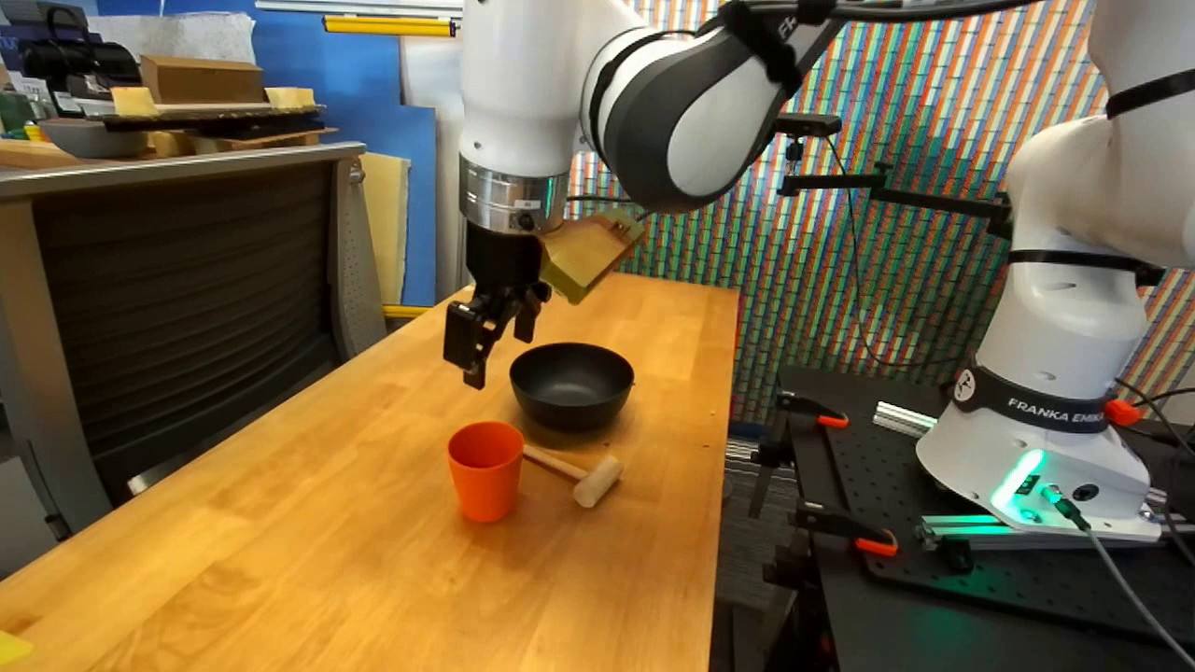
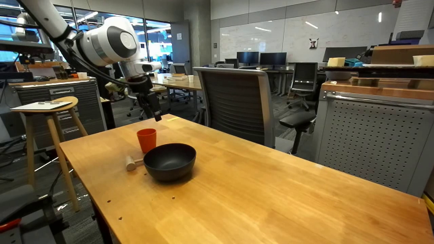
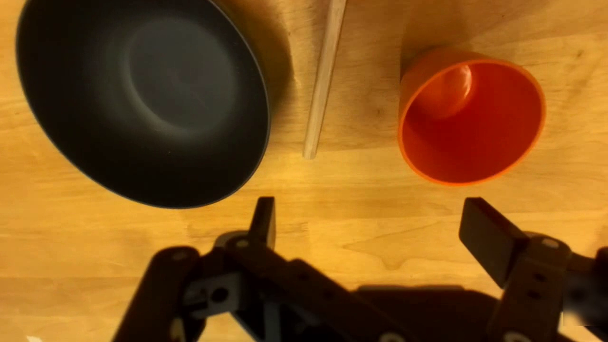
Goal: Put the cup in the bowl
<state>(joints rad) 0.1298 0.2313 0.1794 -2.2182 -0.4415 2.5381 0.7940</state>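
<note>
Well to the left of the bowl in an exterior view stands the ribbed back of an office chair, beside the bench. Next comes the orange cup, upright on the wood, mouth up; in both exterior views it sits to the left of the bowl, near it, apart from it and outside it. Over the bench, likewise left of the bowl, hangs the tool, its fingers pointing down and spread well apart; in the wrist view bare wood shows between them. The bowl itself, round and black, rests upright with its hollow facing up. A small wooden mallet lies just on the near side of the bowl, its handle running through the gap between bowl and cup and clear of both in the wrist view. Well to the right of the bowl, the arm's white base sits over a dark perforated board, a green light shining on it
</note>
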